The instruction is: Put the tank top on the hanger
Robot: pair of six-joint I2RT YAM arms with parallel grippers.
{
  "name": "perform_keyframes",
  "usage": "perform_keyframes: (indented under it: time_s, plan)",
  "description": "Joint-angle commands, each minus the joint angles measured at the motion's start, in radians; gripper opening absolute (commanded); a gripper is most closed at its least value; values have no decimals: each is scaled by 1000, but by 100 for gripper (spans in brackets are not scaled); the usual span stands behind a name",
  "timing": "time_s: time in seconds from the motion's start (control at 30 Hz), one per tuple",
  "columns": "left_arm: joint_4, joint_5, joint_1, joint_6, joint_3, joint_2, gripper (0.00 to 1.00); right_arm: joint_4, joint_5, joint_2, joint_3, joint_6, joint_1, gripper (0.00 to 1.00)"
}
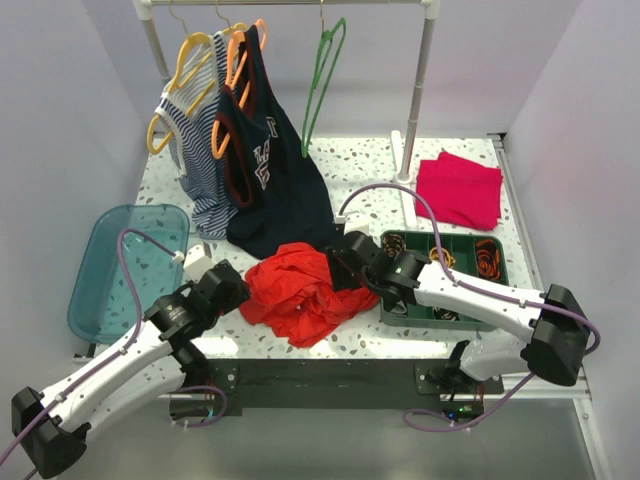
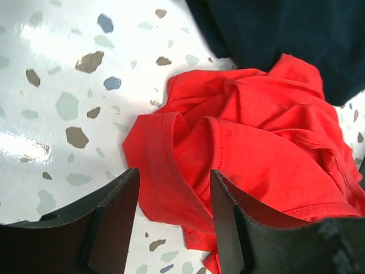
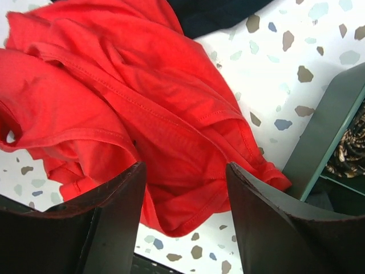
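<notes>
The red-orange tank top lies crumpled on the speckled table near the front edge. It also shows in the left wrist view and the right wrist view. The green hanger hangs from the rail at the back. My left gripper is open, jaws astride the top's left edge. My right gripper is open over the top's right part. Neither holds the fabric.
A navy tank top and a striped garment hang on orange and yellow hangers at the back left. A teal bin sits left. A green parts tray sits right, a magenta cloth behind it.
</notes>
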Motion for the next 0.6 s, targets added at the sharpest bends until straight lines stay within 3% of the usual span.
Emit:
perform_keyframes:
  time_s: [0.0,0.2,0.4,0.57]
  plan:
    - [57,-27,7,-116,-38,16,57,5,38,-36,-49,39,-1,62]
    - [152,-24,9,-122,-90,84,54,5,87,-44,-109,61,-5,63]
    - [290,-15,18,-68,-143,131,47,100,25,22,-111,44,-34,61]
    - [381,10,22,-30,-190,161,31,174,-54,50,-120,47,-56,51]
